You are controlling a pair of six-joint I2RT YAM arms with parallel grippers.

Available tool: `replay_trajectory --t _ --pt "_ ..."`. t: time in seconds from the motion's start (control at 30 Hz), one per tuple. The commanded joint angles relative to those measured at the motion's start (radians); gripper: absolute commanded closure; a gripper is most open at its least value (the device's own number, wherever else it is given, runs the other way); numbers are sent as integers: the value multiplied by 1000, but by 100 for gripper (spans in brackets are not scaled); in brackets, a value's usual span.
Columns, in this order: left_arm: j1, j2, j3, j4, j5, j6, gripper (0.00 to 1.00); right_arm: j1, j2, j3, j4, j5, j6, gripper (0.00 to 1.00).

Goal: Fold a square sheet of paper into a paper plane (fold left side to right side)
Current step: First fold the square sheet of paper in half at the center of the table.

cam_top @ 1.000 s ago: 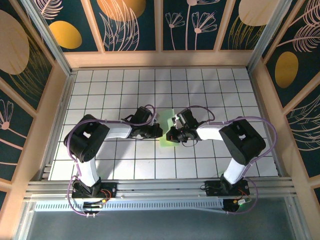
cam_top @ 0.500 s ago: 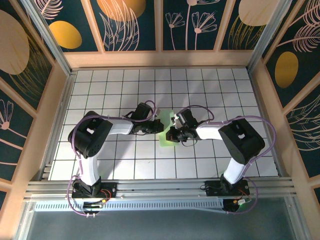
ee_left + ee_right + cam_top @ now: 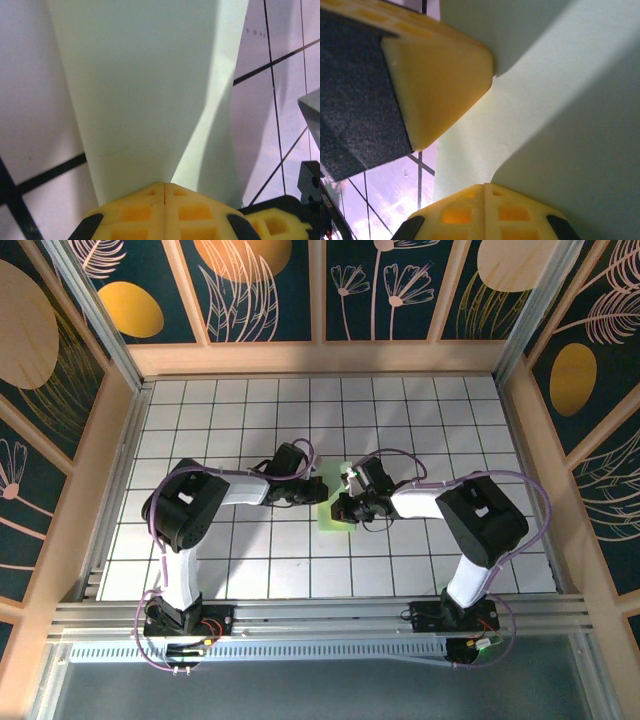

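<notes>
Paper edge at closed left end effector; walls well apart.

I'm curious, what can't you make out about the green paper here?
- Top view: both arms' wrists cover most of the green paper, hiding its outline and folds.
- Left wrist view: the paper runs past the top edge; the shut jaws hide its near end.
- Right wrist view: very close; another yellow finger covers the upper left corner, and shadow hides any creases.
</notes>
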Motion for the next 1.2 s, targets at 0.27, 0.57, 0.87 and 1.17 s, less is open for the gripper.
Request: replay_trajectory --t 0.27,0.57,0.87,1.17 --pt "80 106 140 -87 -122 83 100 -17 68 -53 -136 130 -27 100" --pt "126 164 251 -123 -128 104 100 -23 68 -59 -132 125 -29 100" --pt "143 235 328 -139 -146 107 100 -30 62 -63 -138 123 -33 100" --pt "146 63 170 -81 -147 118 100 -38 49 -57 -148 114 -56 100"
